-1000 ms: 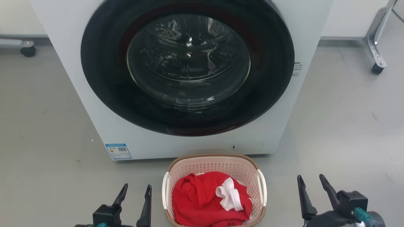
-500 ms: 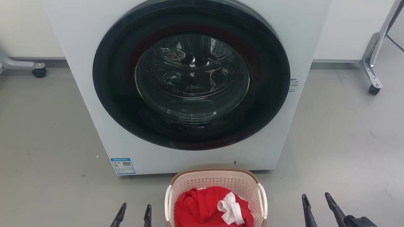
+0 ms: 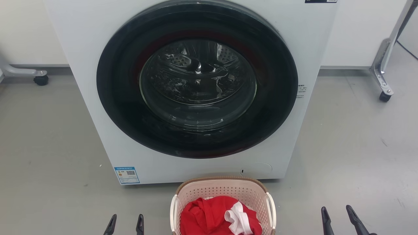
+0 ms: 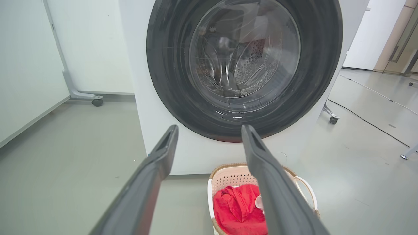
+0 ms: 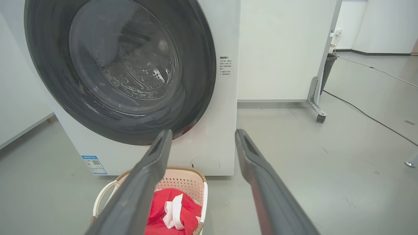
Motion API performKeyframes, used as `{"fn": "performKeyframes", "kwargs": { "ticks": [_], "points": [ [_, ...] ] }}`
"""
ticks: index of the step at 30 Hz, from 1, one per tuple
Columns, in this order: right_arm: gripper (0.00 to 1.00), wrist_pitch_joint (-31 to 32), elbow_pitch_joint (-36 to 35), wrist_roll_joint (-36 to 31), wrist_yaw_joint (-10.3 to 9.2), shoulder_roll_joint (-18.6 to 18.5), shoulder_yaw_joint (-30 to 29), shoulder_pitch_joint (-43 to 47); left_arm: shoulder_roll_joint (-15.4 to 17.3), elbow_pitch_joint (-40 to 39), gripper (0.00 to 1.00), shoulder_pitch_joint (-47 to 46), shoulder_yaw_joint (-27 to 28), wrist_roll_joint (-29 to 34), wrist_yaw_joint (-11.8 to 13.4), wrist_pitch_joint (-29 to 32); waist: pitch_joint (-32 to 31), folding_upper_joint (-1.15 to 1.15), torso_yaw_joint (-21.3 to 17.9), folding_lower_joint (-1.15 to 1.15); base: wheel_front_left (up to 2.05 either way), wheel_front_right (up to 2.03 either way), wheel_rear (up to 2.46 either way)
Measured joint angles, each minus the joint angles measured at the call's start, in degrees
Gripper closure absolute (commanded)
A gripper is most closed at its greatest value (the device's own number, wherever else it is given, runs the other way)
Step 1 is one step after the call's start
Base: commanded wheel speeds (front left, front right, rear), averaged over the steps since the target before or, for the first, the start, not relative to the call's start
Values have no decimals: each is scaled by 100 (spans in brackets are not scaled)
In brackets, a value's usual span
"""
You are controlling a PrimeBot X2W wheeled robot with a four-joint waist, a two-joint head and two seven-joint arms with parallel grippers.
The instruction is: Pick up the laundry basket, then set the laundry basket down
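**While the basket sits on the floor, both end effectors stand clear of it**

As you look down through the head view, the rounded-rectangular cream plastic laundry basket (image 3: 222, 191), with perforated walls, a brown woven-look rim and two white side handles, stands on the grey floor (image 3: 49, 147). It is just in front of the white front-loading washing machine (image 3: 85, 81), below the machine's round dark glass door (image 3: 196, 85), which is shut. A crumpled red garment (image 3: 202, 215) lies in the basket, with a white piece of cloth (image 3: 236, 217) on top of it toward the robot's right.

Your left end effector (image 3: 125, 226) shows at the lower edge, near the basket's left handle but not touching it. Its two dark fingers are parted, with bare floor between them. Your right end effector (image 3: 337, 215) is on the other side, farther from the basket than the left one, and its fingers are likewise spread and empty. Both point toward the machine.

In the left wrist view the basket lies low and to the right, partly behind one finger. In the right wrist view it lies low and to the left, also partly behind a finger. A small blue label (image 3: 126, 175) sits at the machine's lower left corner.
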Motion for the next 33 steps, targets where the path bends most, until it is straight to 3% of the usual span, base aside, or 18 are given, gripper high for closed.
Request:
{"fn": "performKeyframes", "kwargs": {
  "ticks": [28,29,33],
  "points": [
    [0,0,-376,-210,-51,1,-103,232,-20,-183,0,160,83,26,74,111,-37,0,7,0,0,0,0],
    [100,0,-379,-210,-51,1,-105,232,-23,-188,100,160,86,26,78,114,-36,-1,7,0,0,0,0],
    [100,19,-178,-198,-41,88,-78,297,-64,4,100,223,59,23,63,120,-36,0,7,0,0,0,0]
  ]
}}
